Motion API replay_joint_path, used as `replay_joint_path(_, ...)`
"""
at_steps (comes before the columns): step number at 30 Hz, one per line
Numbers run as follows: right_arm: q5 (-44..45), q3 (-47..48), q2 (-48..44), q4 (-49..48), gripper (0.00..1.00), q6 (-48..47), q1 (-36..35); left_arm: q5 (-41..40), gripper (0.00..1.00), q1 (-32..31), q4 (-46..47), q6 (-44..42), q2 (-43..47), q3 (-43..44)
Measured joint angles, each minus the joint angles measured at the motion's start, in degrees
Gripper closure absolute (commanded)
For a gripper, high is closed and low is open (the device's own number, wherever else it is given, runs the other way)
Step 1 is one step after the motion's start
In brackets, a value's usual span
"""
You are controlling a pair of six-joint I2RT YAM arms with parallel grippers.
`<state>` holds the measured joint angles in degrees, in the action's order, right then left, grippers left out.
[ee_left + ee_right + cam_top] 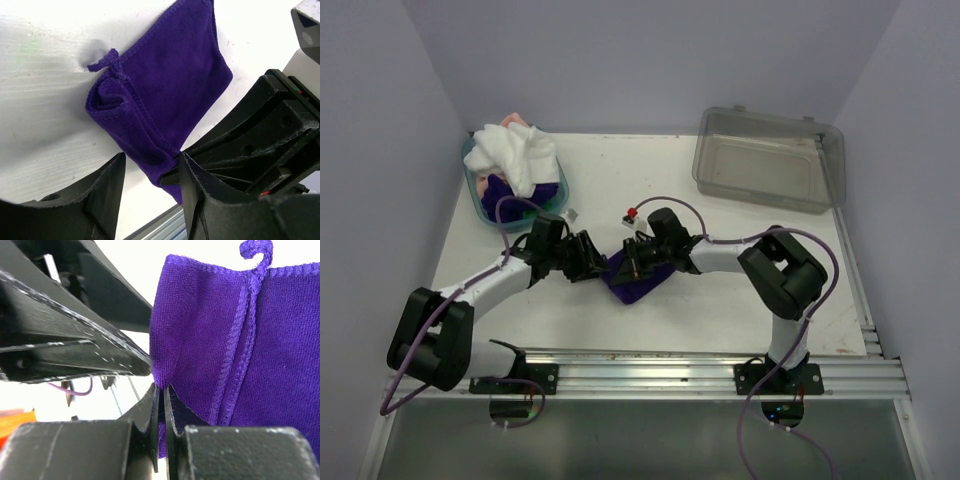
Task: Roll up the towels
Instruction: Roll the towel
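Towel in play: a dark purple soft cloth towel (pixel 638 280) is lying on the white bench (pixel 720 300) between both arms, one end curling into a loose roll.
Right arm: the right pincer (pixel 161 390) is clamping the towel's hemmed edge, fingers nearly meeting.
Left arm: the left pincer (pixel 150 157) is gaping, jaws straddling the towel's near corner.
Far-left corner: a crumpled white towel (pixel 520 155) is spilling over a teal plastic basket (pixel 475 195).

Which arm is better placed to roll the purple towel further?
Right, probably. The right gripper is pinched shut on the purple towel at its edge, so it could turn the cloth over. The left gripper is open, straddling the rolled end without gripping.
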<state>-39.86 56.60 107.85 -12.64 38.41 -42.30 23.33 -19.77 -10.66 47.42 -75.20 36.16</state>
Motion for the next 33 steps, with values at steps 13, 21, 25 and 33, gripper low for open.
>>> replay_joint_path(13, -7.69, -1.66, 4.87, -8.63, 1.0, 5.9, 3.02, 1.99, 0.52, 0.0, 2.49, -0.04, -4.63, 0.61)
replay_joint_path(21, -9.35, -3.06, 5.33, -12.72, 1.0, 8.15, 4.39, 1.99, 0.52, 0.0, 3.06, -0.04, -5.99, 1.22)
replay_joint_path(25, -9.44, -4.59, 5.44, -15.26, 1.0, 9.7, 4.9, 1.99, 0.52, 0.0, 3.3, -0.07, -6.99, 1.62)
replay_joint_path(33, -9.88, -7.32, 7.78, -20.63, 1.0, 13.05, 5.75, 2.01, 0.52, 0.0, 3.69, -0.11, -7.1, 1.77)
